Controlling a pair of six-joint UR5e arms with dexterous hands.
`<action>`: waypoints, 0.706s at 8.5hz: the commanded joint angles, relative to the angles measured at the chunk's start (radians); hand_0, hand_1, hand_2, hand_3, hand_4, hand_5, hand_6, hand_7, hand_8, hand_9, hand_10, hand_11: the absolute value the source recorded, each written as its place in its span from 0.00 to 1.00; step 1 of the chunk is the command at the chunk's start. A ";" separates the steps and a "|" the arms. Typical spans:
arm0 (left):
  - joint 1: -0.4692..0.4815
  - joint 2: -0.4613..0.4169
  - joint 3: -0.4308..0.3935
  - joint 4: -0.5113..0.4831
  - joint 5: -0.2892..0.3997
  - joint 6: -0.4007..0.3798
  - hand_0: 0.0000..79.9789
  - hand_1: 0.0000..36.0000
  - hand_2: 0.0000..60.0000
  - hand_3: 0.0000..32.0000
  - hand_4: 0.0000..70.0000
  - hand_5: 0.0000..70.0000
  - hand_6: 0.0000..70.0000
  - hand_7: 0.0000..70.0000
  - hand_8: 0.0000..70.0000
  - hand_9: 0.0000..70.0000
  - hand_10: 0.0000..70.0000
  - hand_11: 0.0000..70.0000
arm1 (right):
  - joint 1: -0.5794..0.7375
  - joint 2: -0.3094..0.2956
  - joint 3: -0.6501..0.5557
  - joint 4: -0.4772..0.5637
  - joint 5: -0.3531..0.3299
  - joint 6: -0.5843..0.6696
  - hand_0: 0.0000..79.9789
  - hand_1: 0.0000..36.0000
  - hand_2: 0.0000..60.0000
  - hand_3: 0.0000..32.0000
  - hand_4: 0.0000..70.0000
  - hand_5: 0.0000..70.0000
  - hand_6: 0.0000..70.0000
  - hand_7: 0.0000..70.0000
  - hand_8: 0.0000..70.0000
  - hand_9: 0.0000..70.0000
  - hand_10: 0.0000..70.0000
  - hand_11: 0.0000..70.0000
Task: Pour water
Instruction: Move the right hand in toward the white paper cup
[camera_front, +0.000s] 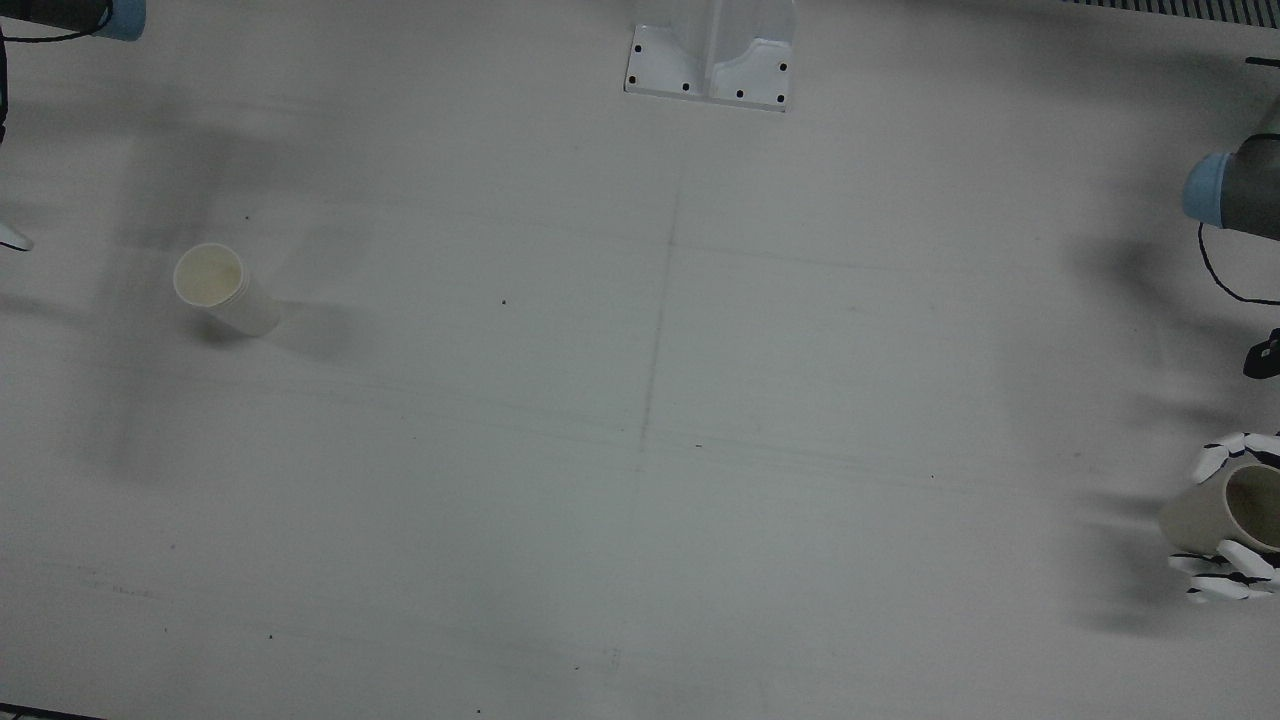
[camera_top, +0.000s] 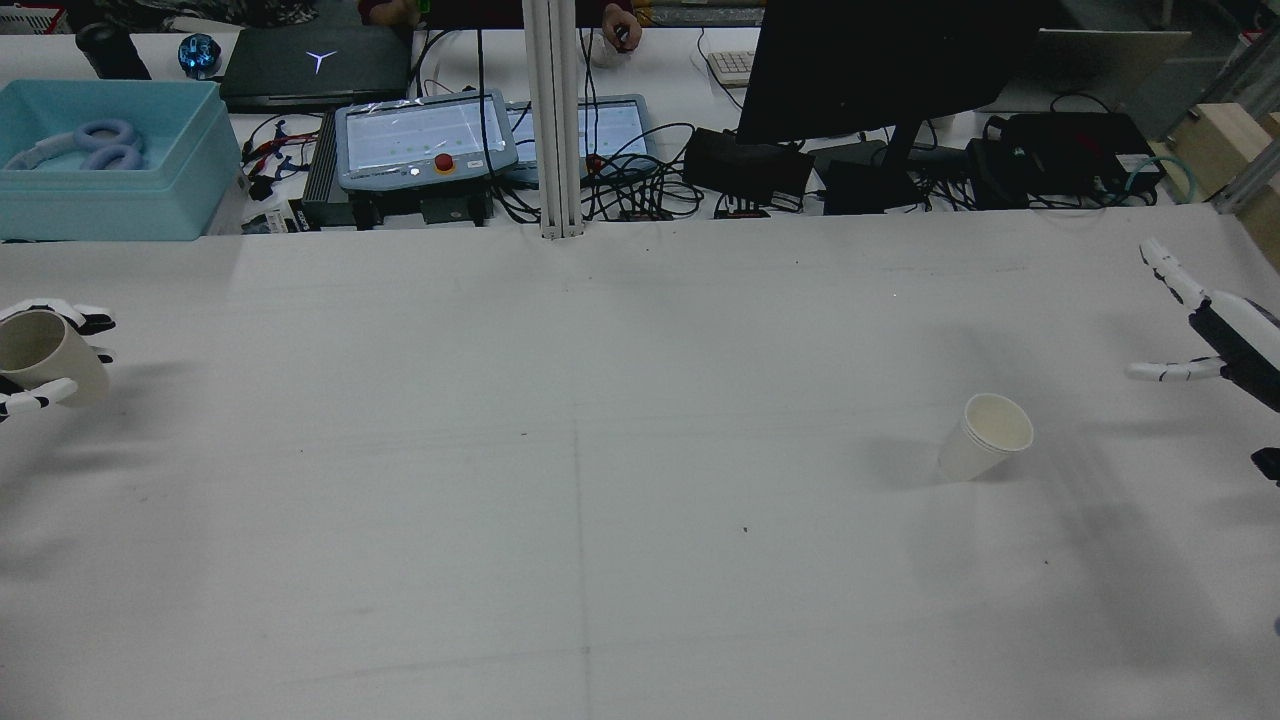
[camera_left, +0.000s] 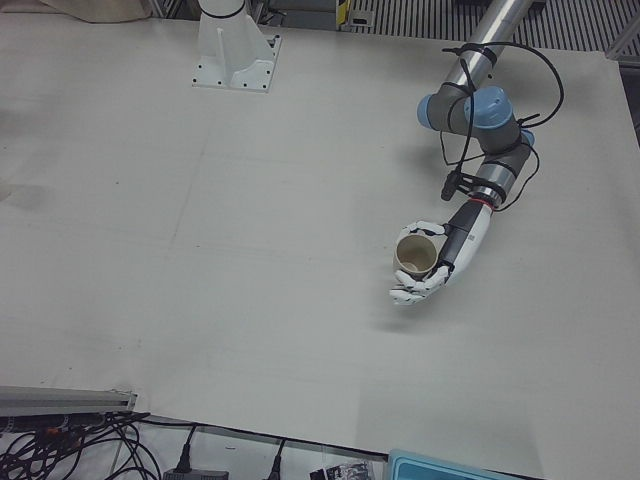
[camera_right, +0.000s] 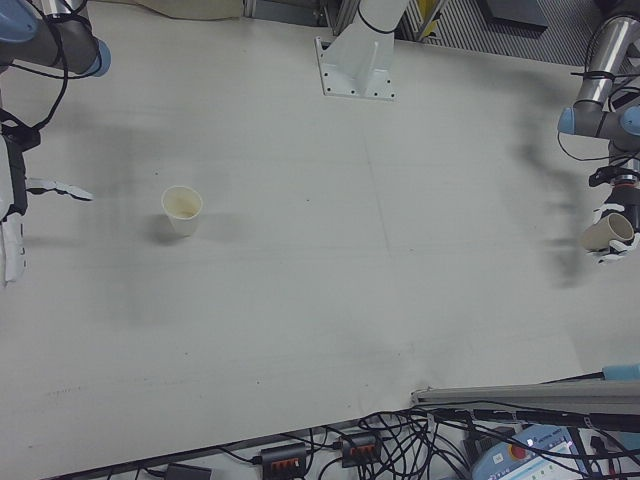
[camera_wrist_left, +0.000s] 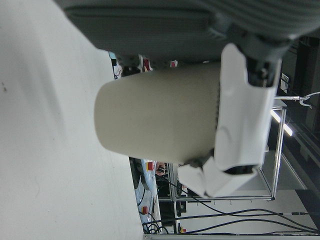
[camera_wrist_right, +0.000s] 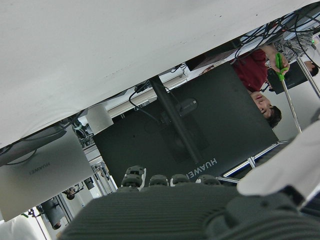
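Already aloft at the far right edge of the front view, the left hand (camera_front: 1235, 520) has its fingers (camera_front: 1222, 578) wrapped around a beige cup (camera_front: 1215, 512), about upright with its mouth up; whether it holds water cannot be told. Across the white worktop (camera_front: 640, 400), well apart at the left of that frame, the white paper cup (camera_front: 222, 288) stands upright and alone. In the rear view the right hand (camera_top: 1205, 335) hovers at the right edge, fingers spread and holding nothing, near the paper cup but not touching it. The right hand's reach for the paper cup looks to be the step in hand; the held cup should then probably be kept level when crossing the worktop, brought over the paper cup's rim, then tipped slowly, since the light paper cup could topple if nudged.
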 joint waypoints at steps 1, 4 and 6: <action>-0.009 0.003 -0.001 -0.003 0.000 -0.003 0.84 1.00 1.00 0.00 0.37 1.00 0.31 0.41 0.23 0.31 0.27 0.44 | -0.249 0.003 -0.002 0.087 0.226 -0.050 0.23 0.16 0.24 0.00 0.00 0.00 0.00 0.00 0.00 0.00 0.07 0.11; -0.043 0.020 0.001 -0.006 0.017 -0.005 0.87 1.00 1.00 0.00 0.38 1.00 0.31 0.41 0.23 0.31 0.27 0.44 | -0.173 -0.141 0.090 0.193 0.230 0.047 0.16 0.12 0.23 0.00 0.00 0.00 0.00 0.00 0.00 0.00 0.05 0.08; -0.040 0.009 0.002 0.004 0.017 -0.005 0.87 1.00 1.00 0.00 0.38 1.00 0.32 0.41 0.23 0.31 0.27 0.44 | -0.200 -0.127 0.086 0.193 0.227 0.057 0.18 0.13 0.23 0.00 0.00 0.00 0.00 0.00 0.00 0.00 0.05 0.08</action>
